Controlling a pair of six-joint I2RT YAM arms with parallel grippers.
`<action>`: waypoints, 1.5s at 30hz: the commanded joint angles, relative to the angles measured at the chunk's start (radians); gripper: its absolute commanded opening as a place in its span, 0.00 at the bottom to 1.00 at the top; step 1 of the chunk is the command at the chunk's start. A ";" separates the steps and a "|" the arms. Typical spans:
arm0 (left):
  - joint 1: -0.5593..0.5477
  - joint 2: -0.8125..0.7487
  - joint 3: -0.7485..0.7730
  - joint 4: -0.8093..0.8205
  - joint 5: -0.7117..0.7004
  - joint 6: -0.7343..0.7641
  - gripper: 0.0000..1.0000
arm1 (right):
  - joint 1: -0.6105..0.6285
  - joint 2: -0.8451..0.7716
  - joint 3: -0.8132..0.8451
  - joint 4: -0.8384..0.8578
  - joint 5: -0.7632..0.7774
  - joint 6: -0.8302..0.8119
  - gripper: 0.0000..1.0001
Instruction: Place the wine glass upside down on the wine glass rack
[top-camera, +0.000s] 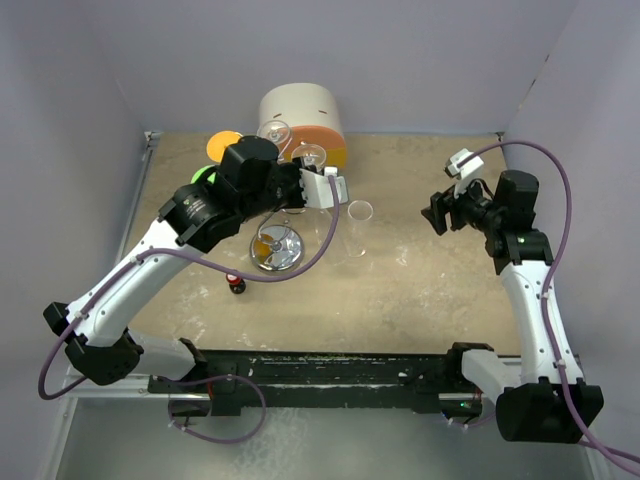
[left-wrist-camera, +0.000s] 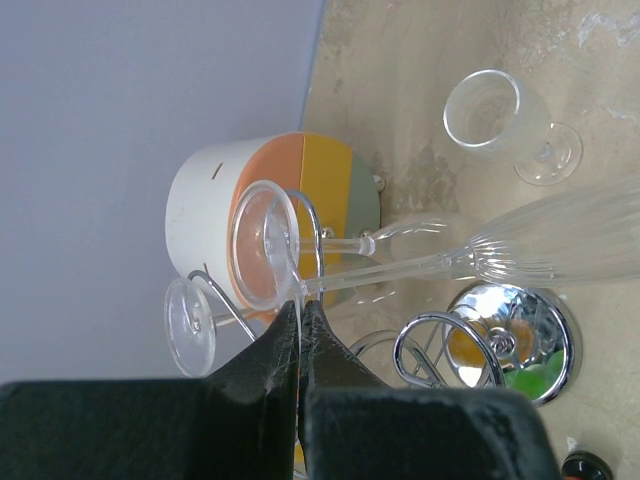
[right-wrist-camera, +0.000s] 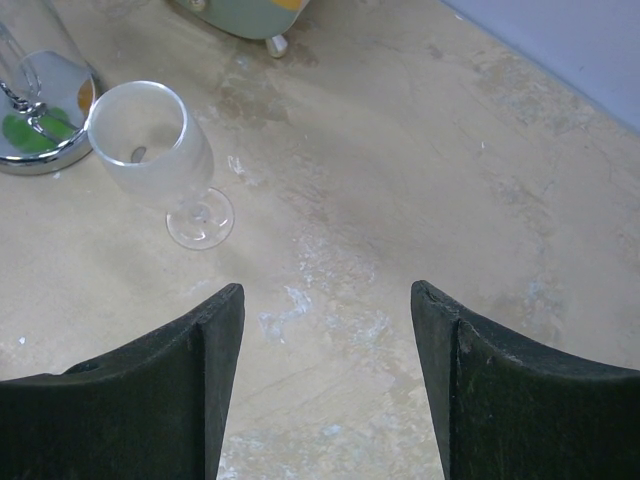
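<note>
Seen from above, a sandy, scuffed surface (top-camera: 430, 290) with two robot arms reaching over it. A round white-and-orange drum (left-wrist-camera: 210, 210) stands just behind the rack. The silver wire wine glass rack (left-wrist-camera: 555, 320) has scroll arms on a central post above a shiny round base.

At the rack's upper arms, the left arm carries a ribbed clear wine glass (left-wrist-camera: 560, 240) upside down. Its bowl points toward the rack's base and its stem lies just beside a scroll arm. This is probably so the stem can slide into the curl and the foot can catch above it.

Another clear glass (left-wrist-camera: 262, 245) already hangs there, its foot resting on the wire (a further foot shows beside it). A frosted stemmed glass (right-wrist-camera: 150, 140) stands upright on the surface to the right of the rack, apart from its base, probably waiting its turn.

The left end effector (left-wrist-camera: 302, 310) has its fingers pressed together, pinching what looks like the thin foot of the ribbed glass edge-on. The right end effector (right-wrist-camera: 327, 290) hovers well to the right of the rack, fingers wide apart, holding and touching nothing.
</note>
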 joint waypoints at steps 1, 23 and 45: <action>-0.005 -0.033 -0.001 0.016 -0.029 0.047 0.00 | 0.000 -0.012 -0.001 0.036 -0.026 -0.015 0.71; -0.006 -0.072 -0.033 -0.060 -0.096 0.156 0.00 | -0.001 -0.010 -0.009 0.034 -0.029 -0.015 0.72; -0.005 -0.119 -0.016 -0.150 -0.006 0.199 0.00 | -0.003 -0.005 -0.009 0.033 -0.032 -0.022 0.72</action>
